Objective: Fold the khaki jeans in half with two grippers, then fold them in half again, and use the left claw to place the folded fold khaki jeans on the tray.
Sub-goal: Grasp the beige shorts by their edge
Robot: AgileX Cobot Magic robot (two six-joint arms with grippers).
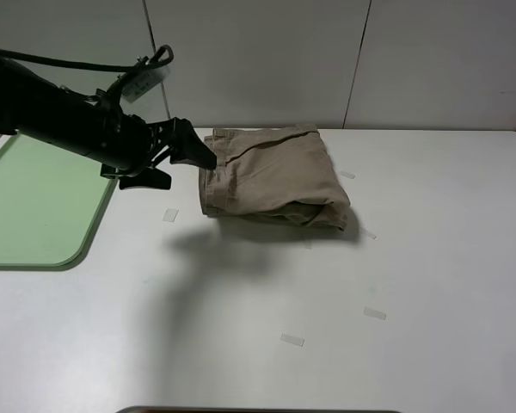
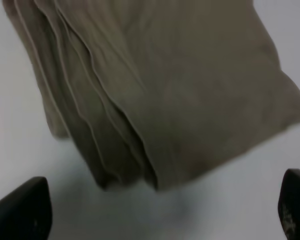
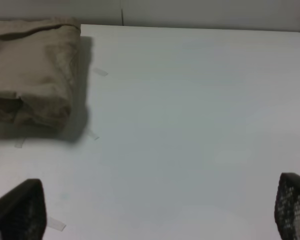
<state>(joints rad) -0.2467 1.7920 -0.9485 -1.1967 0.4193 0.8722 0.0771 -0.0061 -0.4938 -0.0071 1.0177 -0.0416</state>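
The khaki jeans point(image 1: 275, 176), folded twice, were approached at their left edge by the left tool point(image 1: 208, 158), spread wide and apparently empty, for transfer to the tray point(image 1: 34, 206).

We find no readable text, brand, number or sign anywhere; the white tag point(image 1: 144, 80) on the left arm's cable is too blurred to read.

1. The khaki jeans point(image 1: 275, 176) are plain tan, no pattern.
2. The tray point(image 1: 34, 206) is pale mint green.
3. The left claw point(image 1: 185, 155) is black.
4. The table point(image 1: 396, 284) is plain white.
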